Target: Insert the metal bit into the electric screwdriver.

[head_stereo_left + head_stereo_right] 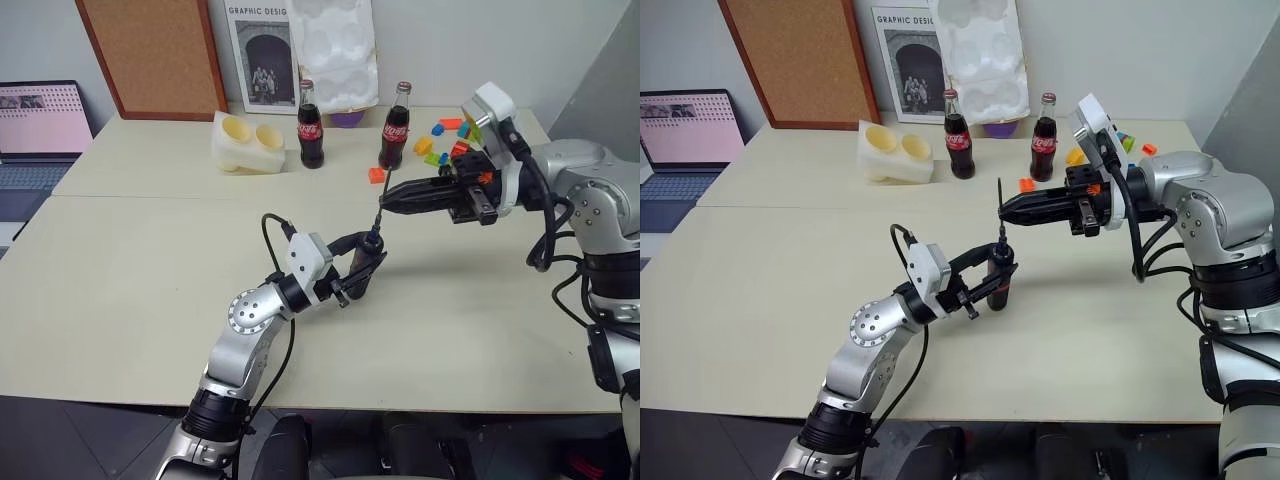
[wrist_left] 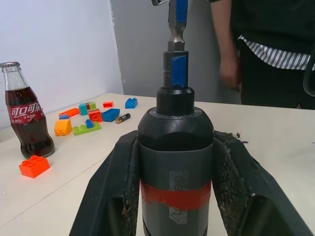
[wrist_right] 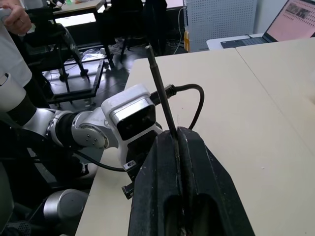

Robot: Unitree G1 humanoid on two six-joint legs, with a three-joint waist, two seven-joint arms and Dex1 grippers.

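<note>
1. The left pincer (image 1: 362,268) squeezes the electric screwdriver (image 1: 1000,277) upright above the tabletop (image 1: 130,290).
2. The right pincer (image 1: 388,200) pinches the metal bit (image 1: 1000,193), just above the screwdriver.
3. Two cola bottles (image 1: 311,125) and toy blocks (image 1: 440,140) sit behind the screwdriver.

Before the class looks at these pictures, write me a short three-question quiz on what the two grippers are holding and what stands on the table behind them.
1. True or false: the left gripper is shut on the electric screwdriver, held upright.
2. What does the right gripper hold?
A. an orange brick
B. the metal bit
C. a cola bottle
3. Fill in: behind the grippers, ___ cola bottles stand on the table.

Key:
1. True: its black fingers clamp the body on both sides.
2. B: the thin rod is pinched between the closed fingers, standing over the screwdriver's tip.
3. Two.
</note>
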